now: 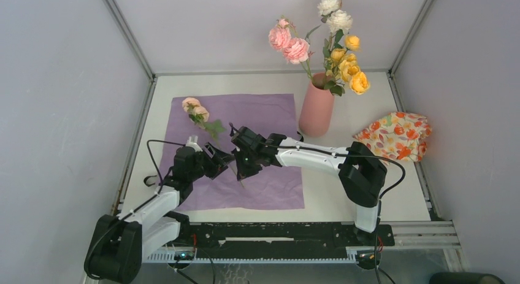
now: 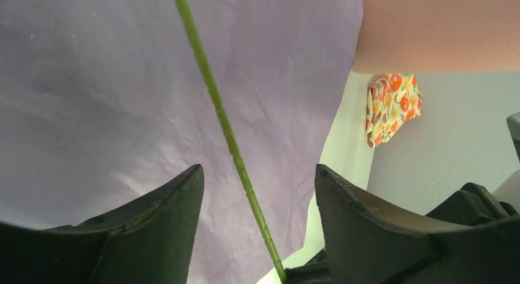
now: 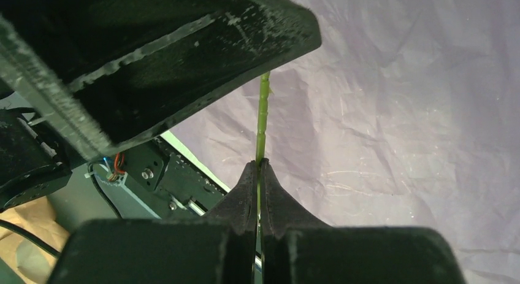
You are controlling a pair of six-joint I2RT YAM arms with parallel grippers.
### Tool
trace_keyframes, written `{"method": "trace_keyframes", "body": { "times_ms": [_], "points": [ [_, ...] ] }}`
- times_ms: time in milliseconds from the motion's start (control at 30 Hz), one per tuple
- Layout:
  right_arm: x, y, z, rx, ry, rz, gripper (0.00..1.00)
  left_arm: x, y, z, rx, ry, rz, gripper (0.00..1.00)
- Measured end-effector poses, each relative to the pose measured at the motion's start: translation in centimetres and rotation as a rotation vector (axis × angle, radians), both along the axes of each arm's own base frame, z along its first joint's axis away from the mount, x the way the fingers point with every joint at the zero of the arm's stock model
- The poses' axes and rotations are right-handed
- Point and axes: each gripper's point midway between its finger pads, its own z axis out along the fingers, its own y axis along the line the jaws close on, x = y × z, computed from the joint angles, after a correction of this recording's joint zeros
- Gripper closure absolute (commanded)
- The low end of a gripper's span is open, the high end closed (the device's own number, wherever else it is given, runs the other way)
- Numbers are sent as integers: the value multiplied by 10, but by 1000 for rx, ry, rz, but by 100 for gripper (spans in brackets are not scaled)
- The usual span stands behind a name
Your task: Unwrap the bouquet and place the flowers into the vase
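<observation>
The bouquet's purple paper (image 1: 263, 112) lies spread flat on the table. Most of the flowers (image 1: 339, 51) stand in the salmon-pink vase (image 1: 316, 109) at the back. One peach rose (image 1: 195, 109) lies on the paper's far left corner, its thin green stem (image 2: 224, 121) running toward the arms. My right gripper (image 3: 258, 164) is shut on the lower stem (image 3: 263, 112). Close beside it, my left gripper (image 2: 259, 168) stands open, with the stem passing between its fingers untouched. From above, the left gripper (image 1: 222, 161) and the right gripper (image 1: 241, 167) meet over the paper's middle.
An orange-flowered cloth bundle (image 1: 398, 135) lies at the right of the table, also visible in the left wrist view as the cloth bundle (image 2: 392, 106). Grey walls enclose the table on three sides. The vase (image 2: 441, 32) stands just past the paper's far right corner.
</observation>
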Motion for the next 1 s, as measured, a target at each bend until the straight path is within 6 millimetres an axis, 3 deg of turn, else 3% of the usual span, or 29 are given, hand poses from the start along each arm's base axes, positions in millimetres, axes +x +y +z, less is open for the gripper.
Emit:
{"method": "trace_keyframes", "body": {
  "times_ms": [200, 433, 500, 733, 1000],
  "points": [
    [-3, 3, 2, 20, 16, 12, 100, 6, -7, -5, -29, 7, -17, 76],
    [-4, 4, 2, 25, 23, 15, 100, 9, -11, -4, -55, 6, -35, 98],
    [-5, 4, 2, 25, 24, 16, 100, 9, -13, -2, -64, -1, -43, 100],
    [-2, 3, 1, 21, 17, 10, 79, 5, -11, 1, -37, -23, -59, 100],
    [24, -8, 27, 73, -24, -59, 75, -1, -5, 9, 21, -82, -83, 100]
  ]
}}
